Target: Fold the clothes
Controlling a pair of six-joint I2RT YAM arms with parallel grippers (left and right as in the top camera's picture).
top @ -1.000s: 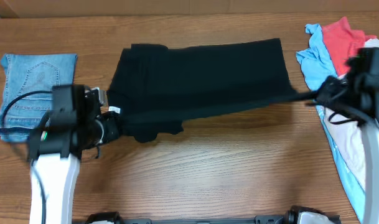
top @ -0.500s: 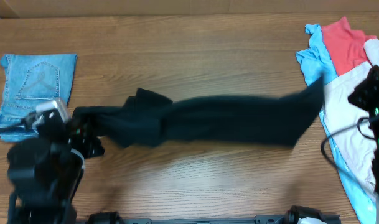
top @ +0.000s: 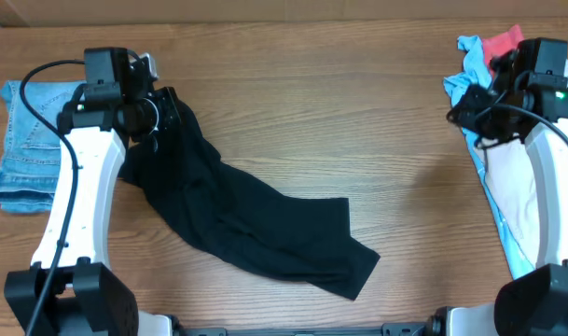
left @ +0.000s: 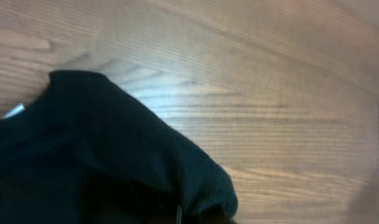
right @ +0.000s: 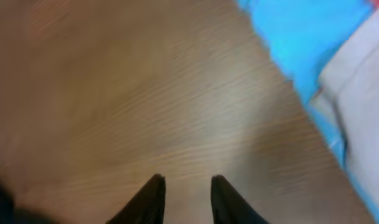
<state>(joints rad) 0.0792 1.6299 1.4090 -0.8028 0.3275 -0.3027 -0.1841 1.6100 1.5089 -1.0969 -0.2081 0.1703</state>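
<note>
The black T-shirt (top: 246,224) hangs from my left gripper (top: 165,110) at the back left and trails in a crumpled strip across the table towards the front middle. The left gripper is shut on the shirt's upper end. In the left wrist view the black fabric (left: 96,162) covers the fingers, and a small white label (left: 14,111) shows at the left edge. My right gripper (top: 463,114) is open and empty at the back right, apart from the shirt. Its two dark fingertips (right: 155,185) stand apart over bare wood.
Folded blue denim jeans (top: 27,140) lie at the left edge, beside my left arm. A pile of light blue (top: 468,82), red (top: 500,47) and beige (top: 509,187) garments lies along the right edge, under my right arm. The light blue cloth (right: 301,37) shows in the right wrist view.
The shirt was stretched between both grippers. The right gripper has let go and moved back. The left gripper has carried its end to the back left, and the shirt has dropped slack.
</note>
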